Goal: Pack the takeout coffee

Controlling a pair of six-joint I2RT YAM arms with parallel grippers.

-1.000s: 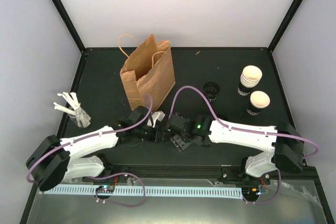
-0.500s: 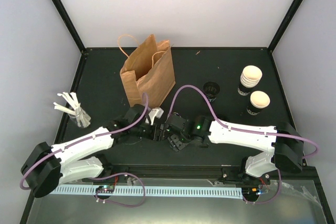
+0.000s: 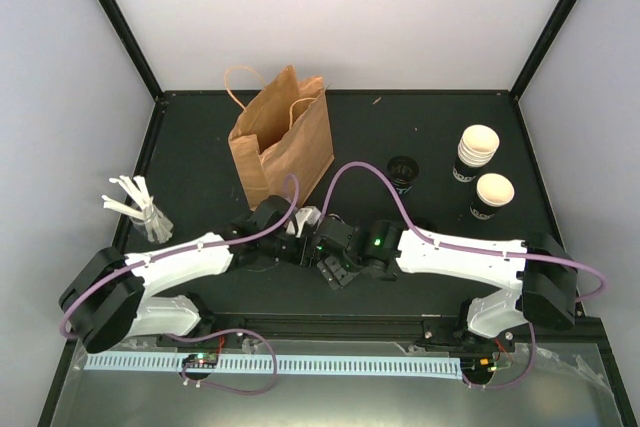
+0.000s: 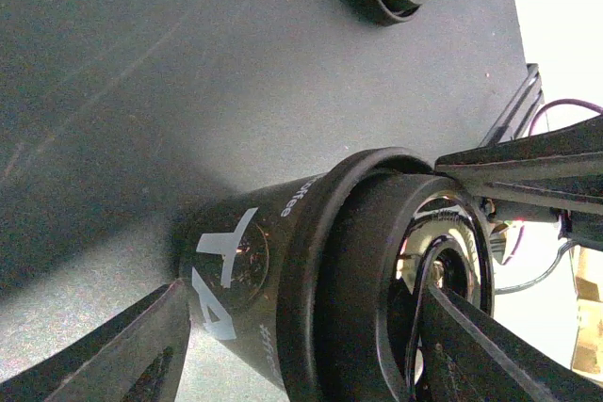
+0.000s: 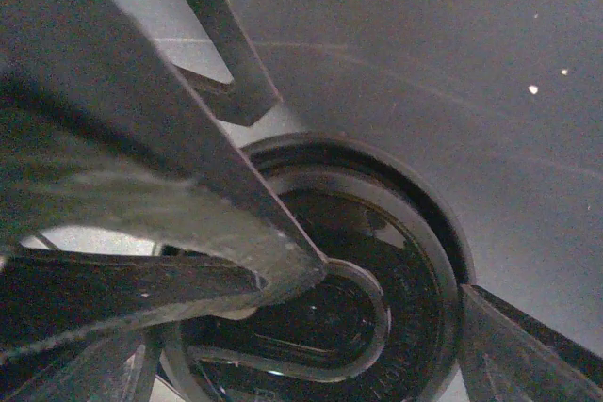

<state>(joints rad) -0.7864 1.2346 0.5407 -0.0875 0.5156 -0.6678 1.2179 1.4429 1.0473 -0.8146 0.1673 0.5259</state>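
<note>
The takeout coffee [image 4: 245,280] is a black paper cup with white print, capped by a black lid [image 4: 377,261]. It sits in the middle of the table where both grippers meet, and the top view hides it under them. My left gripper [image 4: 306,297] [image 3: 298,237] is open, one finger beside the cup's wall and the other across the lid's top. My right gripper [image 5: 301,327] [image 3: 324,247] looks straight down on the lid [image 5: 377,327]. Its fingers stand apart on either side of the rim, the left one partly hidden.
A brown paper bag [image 3: 280,142] stands open just behind the grippers. At the back right are a stack of cups [image 3: 477,152], a single open cup [image 3: 493,195] and a black cup with a dark inside [image 3: 403,173]. White stirrers [image 3: 140,209] stand at the left.
My left arm has swung, bringing its wrist a little up and right, closer against the right gripper. The right arm has hardly moved.
</note>
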